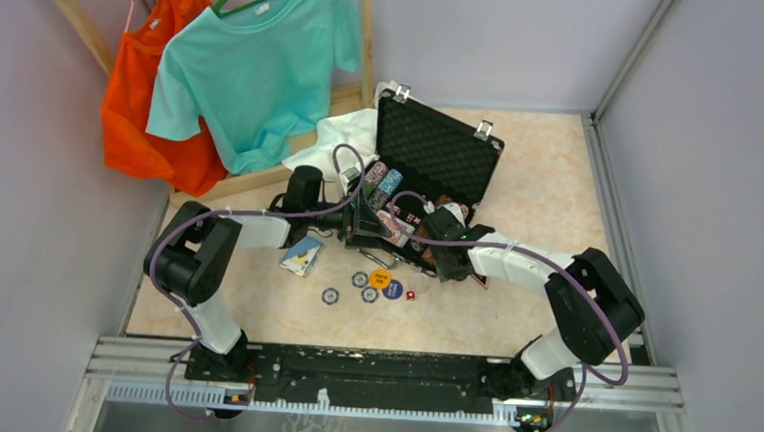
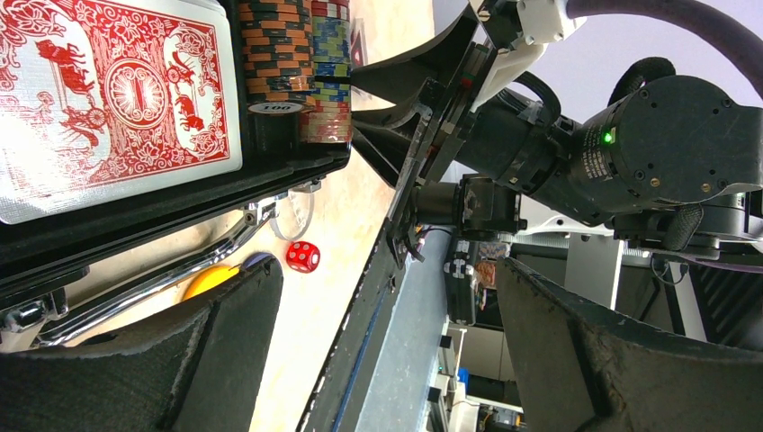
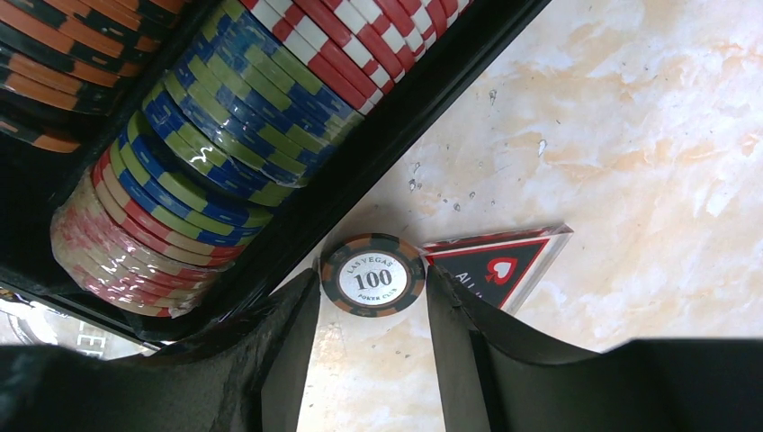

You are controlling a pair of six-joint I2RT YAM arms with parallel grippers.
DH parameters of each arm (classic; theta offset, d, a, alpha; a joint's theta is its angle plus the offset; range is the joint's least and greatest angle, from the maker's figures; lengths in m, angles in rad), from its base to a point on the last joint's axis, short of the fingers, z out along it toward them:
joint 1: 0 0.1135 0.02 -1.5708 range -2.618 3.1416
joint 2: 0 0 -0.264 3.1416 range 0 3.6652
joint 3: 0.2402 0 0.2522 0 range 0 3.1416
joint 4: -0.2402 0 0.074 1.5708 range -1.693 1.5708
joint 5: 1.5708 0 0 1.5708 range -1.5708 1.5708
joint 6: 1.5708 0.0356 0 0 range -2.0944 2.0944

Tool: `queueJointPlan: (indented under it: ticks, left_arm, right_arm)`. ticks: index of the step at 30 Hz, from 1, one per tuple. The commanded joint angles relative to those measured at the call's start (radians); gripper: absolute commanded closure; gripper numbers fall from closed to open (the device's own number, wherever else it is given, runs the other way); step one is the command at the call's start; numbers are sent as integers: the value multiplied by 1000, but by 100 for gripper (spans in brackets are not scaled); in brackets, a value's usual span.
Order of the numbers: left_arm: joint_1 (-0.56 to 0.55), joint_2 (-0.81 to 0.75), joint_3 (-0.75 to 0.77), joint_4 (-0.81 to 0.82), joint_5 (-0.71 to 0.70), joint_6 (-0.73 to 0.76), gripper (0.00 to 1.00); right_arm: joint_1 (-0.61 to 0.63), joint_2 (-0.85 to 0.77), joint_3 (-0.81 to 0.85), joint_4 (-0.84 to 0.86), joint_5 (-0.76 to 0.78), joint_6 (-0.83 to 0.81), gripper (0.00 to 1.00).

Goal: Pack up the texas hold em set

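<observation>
Toward the back edge of the surface (image 1: 512, 314) stood the open case (image 1: 438, 149), one red deck (image 2: 108, 99) inside. The left claw (image 2: 387, 270) hung wide apart, empty. Loose before the case lay one blue deck (image 1: 301, 255), three chips (image 1: 330, 295), two round buttons (image 1: 381, 278) and one red die (image 1: 410, 295). The right claw (image 3: 373, 292) straddled one "100" chip (image 3: 372, 274) at the case's right wall; whether it gripped, I could not tell. The step looked like gathering loose chips. Next it would need a firm pinch, a lift and a placing into the case.

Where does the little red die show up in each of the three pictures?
Top external: red die on the table, low centre, before the case.
Left wrist: lower left of centre, beside the case handle.
Right wrist: not in it.
Shared landmark: the case's chip rows.
</observation>
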Motion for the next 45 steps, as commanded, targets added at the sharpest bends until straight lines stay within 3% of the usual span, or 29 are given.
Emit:
queueJointPlan:
  ticks: [1, 9, 13, 20, 24, 28, 35, 45]
  left_arm:
    - [-3, 3, -9, 32, 16, -2, 7]
    - [-2, 6, -9, 32, 15, -1, 7]
    - [-2, 6, -9, 33, 15, -3, 7]
    - [-2, 8, -10, 35, 14, -3, 7]
    - [-2, 7, -8, 35, 15, -3, 7]
    - [-2, 7, -7, 35, 16, -3, 7]
    - [-3, 10, -9, 43, 19, -3, 7]
    - [-2, 9, -10, 45, 23, -5, 7]
  right_arm:
    - [28, 47, -28, 120, -129, 44, 50]
    - [23, 40, -40, 126, -145, 49, 54]
    - [19, 27, -48, 127, -148, 52, 61]
    - [19, -6, -36, 102, -131, 57, 62]
    - [12, -18, -20, 80, -109, 64, 40]
    - [-15, -32, -33, 86, -131, 70, 29]
    - [-66, -47, -115, 183, -253, 78, 32]
    - [-83, -3, -85, 184, -251, 47, 36]
